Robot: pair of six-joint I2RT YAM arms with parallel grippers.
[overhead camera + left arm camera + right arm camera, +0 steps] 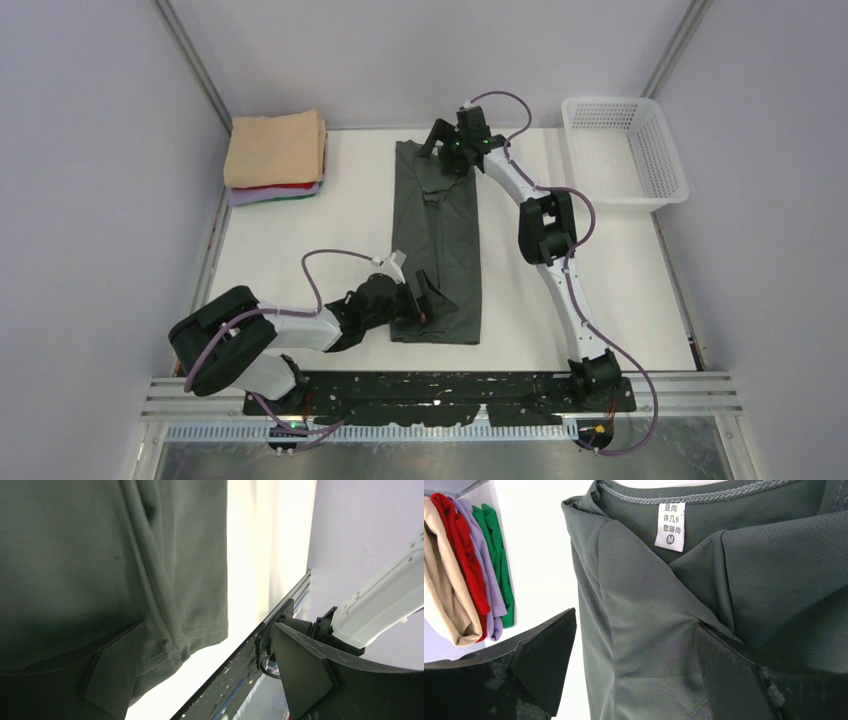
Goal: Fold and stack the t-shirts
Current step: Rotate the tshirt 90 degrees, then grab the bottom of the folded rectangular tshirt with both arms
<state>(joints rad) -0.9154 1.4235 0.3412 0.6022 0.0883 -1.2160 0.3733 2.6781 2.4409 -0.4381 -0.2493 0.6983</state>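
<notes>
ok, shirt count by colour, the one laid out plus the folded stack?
dark grey shirt, laid out on the table: 1
peach-tan shirt, top of the stack: 1
red shirt, in the stack: 1
lavender shirt, in the stack: 1
green shirt, bottom of the stack: 1
Total: 5

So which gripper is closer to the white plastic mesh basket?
Right. The right gripper sits at the dark grey t-shirt's collar, level with the basket; the left gripper is down at the hem.
</notes>
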